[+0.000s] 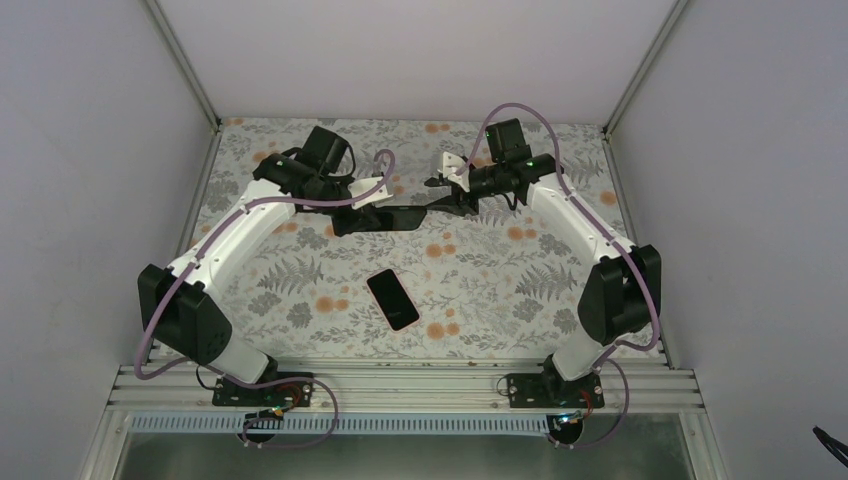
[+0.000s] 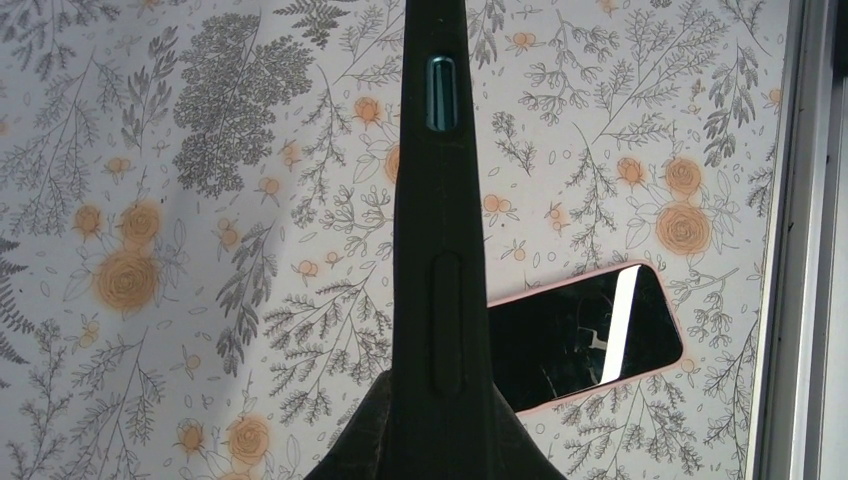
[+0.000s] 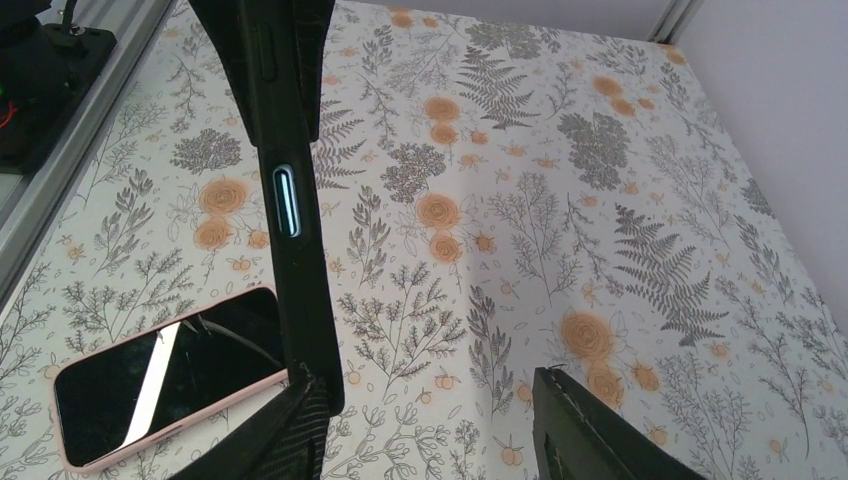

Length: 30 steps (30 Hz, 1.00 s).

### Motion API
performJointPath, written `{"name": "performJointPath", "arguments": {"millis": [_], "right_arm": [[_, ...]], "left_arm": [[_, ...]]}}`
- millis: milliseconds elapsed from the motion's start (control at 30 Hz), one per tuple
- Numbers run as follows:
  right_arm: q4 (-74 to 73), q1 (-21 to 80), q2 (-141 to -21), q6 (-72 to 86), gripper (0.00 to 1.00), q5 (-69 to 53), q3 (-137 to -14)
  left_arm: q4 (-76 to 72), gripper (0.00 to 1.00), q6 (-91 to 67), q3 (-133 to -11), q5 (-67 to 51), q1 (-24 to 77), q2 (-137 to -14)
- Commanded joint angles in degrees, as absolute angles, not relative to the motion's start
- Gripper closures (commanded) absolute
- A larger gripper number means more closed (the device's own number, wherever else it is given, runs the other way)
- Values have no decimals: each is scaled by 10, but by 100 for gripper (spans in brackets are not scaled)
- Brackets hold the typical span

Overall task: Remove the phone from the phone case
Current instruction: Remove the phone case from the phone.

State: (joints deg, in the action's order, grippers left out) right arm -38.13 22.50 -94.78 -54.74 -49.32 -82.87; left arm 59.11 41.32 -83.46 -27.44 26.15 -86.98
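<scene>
A black phone case (image 1: 390, 216) hangs above the table, held edge-on between both arms. My left gripper (image 2: 432, 445) is shut on one end of the phone case (image 2: 432, 200), whose edge shows a teal side button. My right gripper (image 3: 430, 425) is open at the other end of the case (image 3: 295, 200). Its left finger (image 3: 265, 440) rests against the case's end and its right finger (image 3: 590, 435) stands well apart. A phone (image 1: 392, 298) with a dark screen and a pink rim lies flat on the table below. I cannot tell whether anything sits inside the black case.
The floral tablecloth (image 1: 480, 290) covers the table, with grey walls on three sides. A metal rail (image 1: 400, 385) with both arm bases runs along the near edge. The pink-rimmed phone (image 2: 585, 335) lies close to that rail (image 2: 800, 250).
</scene>
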Motion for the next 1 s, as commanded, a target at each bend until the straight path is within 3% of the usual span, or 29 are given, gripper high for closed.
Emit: {"name": "performJointPath", "arguments": {"millis": [0,967], "right_arm": [[-376,231,-946,-541,49,-502,-816],[-338,230,-943,-527,51,-475,-802]], "left_arm": [[562,98,406,-852,-284,265,-856],[576,98,415,-850,-304,264,-858]]}}
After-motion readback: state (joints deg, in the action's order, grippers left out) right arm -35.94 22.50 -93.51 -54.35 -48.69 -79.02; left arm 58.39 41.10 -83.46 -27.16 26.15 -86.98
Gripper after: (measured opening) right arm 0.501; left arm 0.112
